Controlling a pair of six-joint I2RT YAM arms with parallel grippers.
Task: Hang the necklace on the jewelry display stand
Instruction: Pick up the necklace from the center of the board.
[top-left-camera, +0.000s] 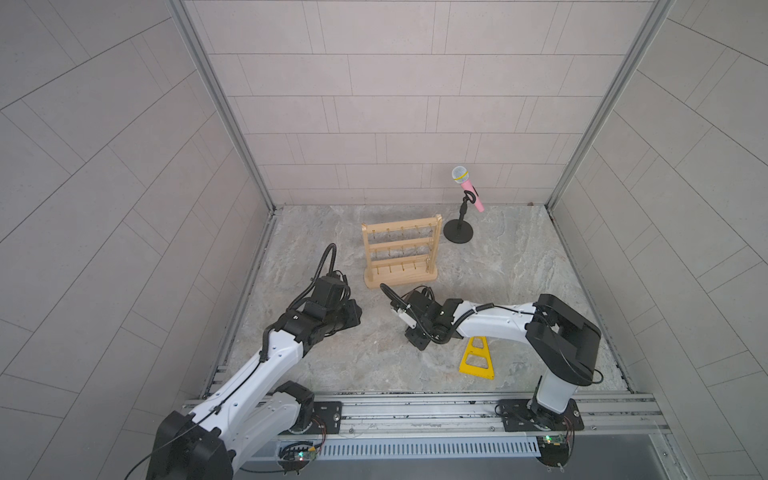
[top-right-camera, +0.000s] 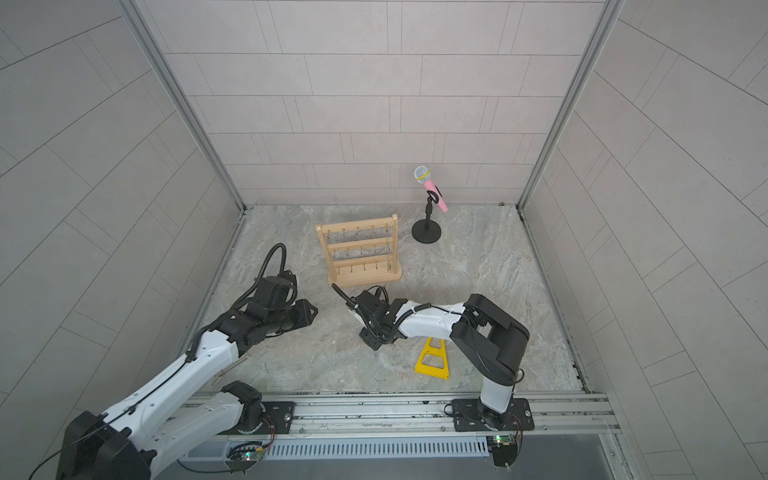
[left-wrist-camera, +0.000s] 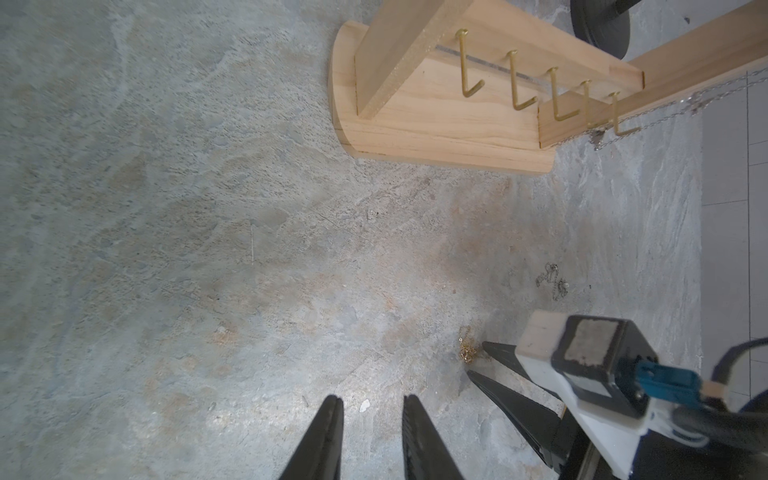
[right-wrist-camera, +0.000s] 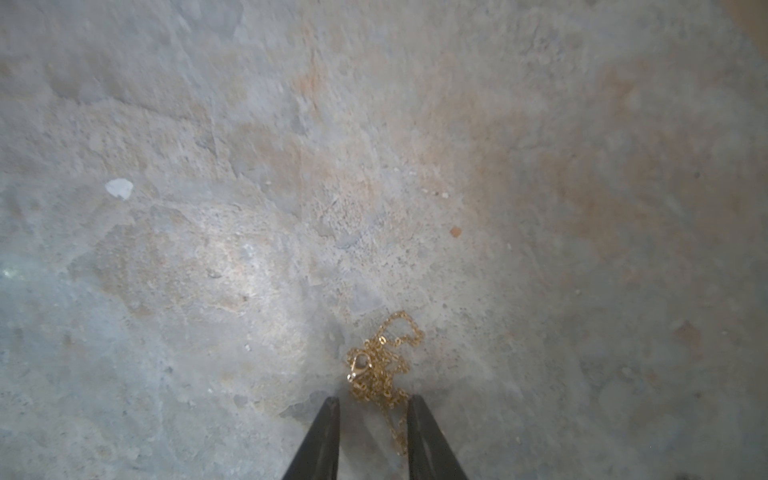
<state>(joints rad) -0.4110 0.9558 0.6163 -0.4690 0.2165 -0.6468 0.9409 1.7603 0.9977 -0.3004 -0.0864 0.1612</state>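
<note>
The necklace (right-wrist-camera: 382, 365), a thin gold chain with a clasp, lies bunched on the stone table. My right gripper (right-wrist-camera: 374, 400) is open just over it, fingertips at the heap's near edge, a strand running between the jaws beside one finger. The left wrist view shows the same gold heap (left-wrist-camera: 467, 349) at the tips of the right gripper's fingers (left-wrist-camera: 498, 353). My left gripper (left-wrist-camera: 370, 398) is open and holds nothing, low over bare table to the left. The jewelry display stand (top-left-camera: 401, 253) (top-right-camera: 359, 253) stands upright behind both grippers; its base and lowest hooks (left-wrist-camera: 436, 120) appear in the left wrist view.
A silver chain (left-wrist-camera: 665, 112) hangs from an end hook of one of the stand's higher bars. A small silver chain heap (left-wrist-camera: 552, 278) lies on the table near the right gripper. A pink microphone (top-left-camera: 467, 189) on a black stand is at the back right. A yellow triangular frame (top-left-camera: 476, 359) lies under the right arm.
</note>
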